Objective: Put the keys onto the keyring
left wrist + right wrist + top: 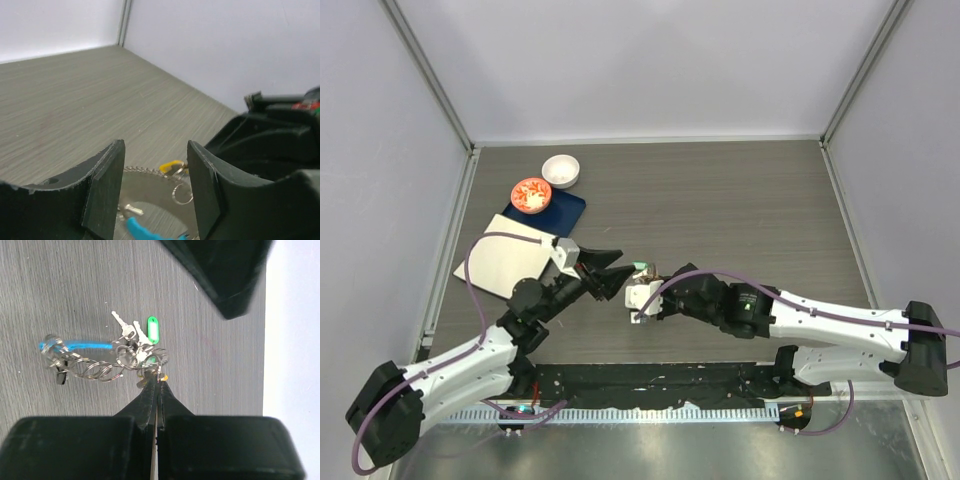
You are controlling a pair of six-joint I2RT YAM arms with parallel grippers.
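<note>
The keyring (92, 371) is a loop of grey metal rings with a blue curved piece (75, 346), and it hangs above the table. Small keys (127, 331) and a green tag (152, 330) cluster at its right end. My right gripper (159, 381) is shut, its tips pinching a small ring with a yellow tag (164, 377) at that cluster. In the top view it sits at mid-table (642, 300). My left gripper (612, 268) is open and empty just left of it. In the left wrist view the gripper (155, 150) frames the beaded loop (150, 172), yellow tag (171, 165) and blue piece (142, 231).
A white bowl (560, 170), a red-patterned dish (531, 194), a blue mat (566, 210) and a white sheet (508, 262) lie at the back left. The right arm's black body (280, 150) is close beside my left fingers. Grey walls enclose the table.
</note>
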